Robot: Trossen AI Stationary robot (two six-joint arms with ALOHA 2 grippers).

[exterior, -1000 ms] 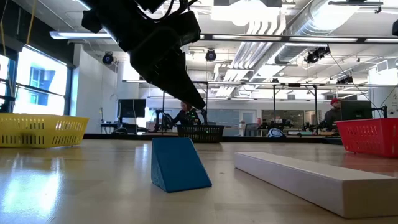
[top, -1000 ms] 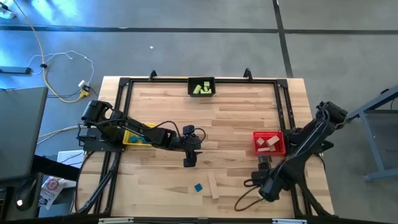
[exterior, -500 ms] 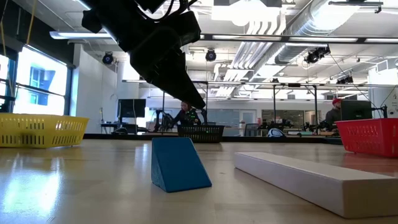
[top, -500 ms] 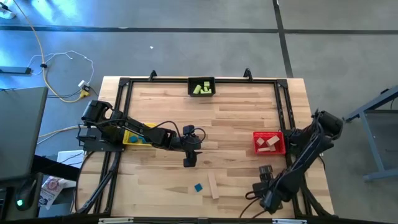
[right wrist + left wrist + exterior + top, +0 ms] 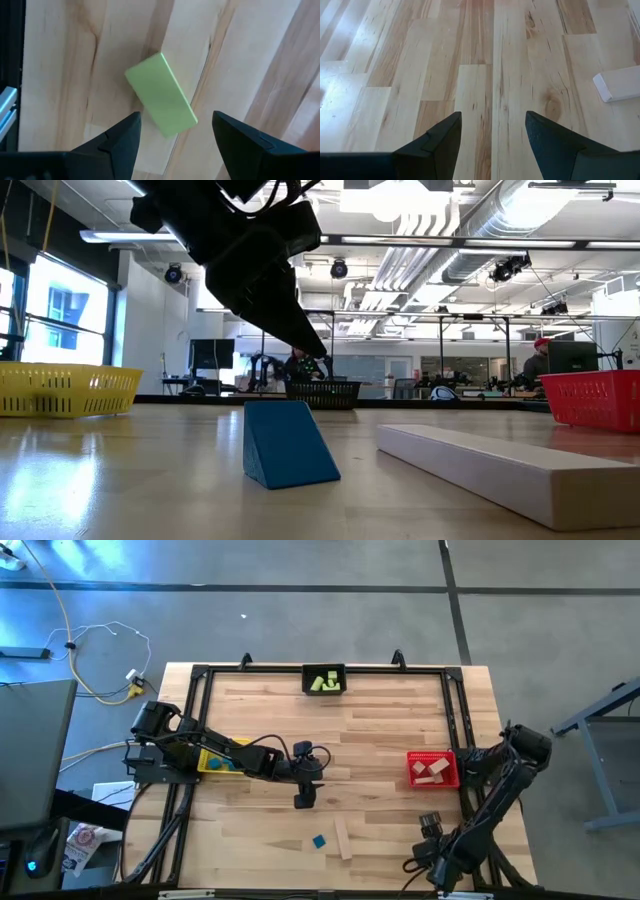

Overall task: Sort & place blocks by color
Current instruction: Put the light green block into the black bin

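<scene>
Right pincer (image 5: 430, 827) moved nearer | only wrist shows green block (image 5: 161, 95)

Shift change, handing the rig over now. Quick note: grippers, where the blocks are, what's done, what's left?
Left gripper: open, empty, mid-table.
Right gripper: open, above a loose green block at the front right of the table.
Done: green blocks in the black bin, wood blocks in the red bin, something blue in the yellow bin.
Left: that green block, the blue block and the wood bar near the front edge.
</scene>
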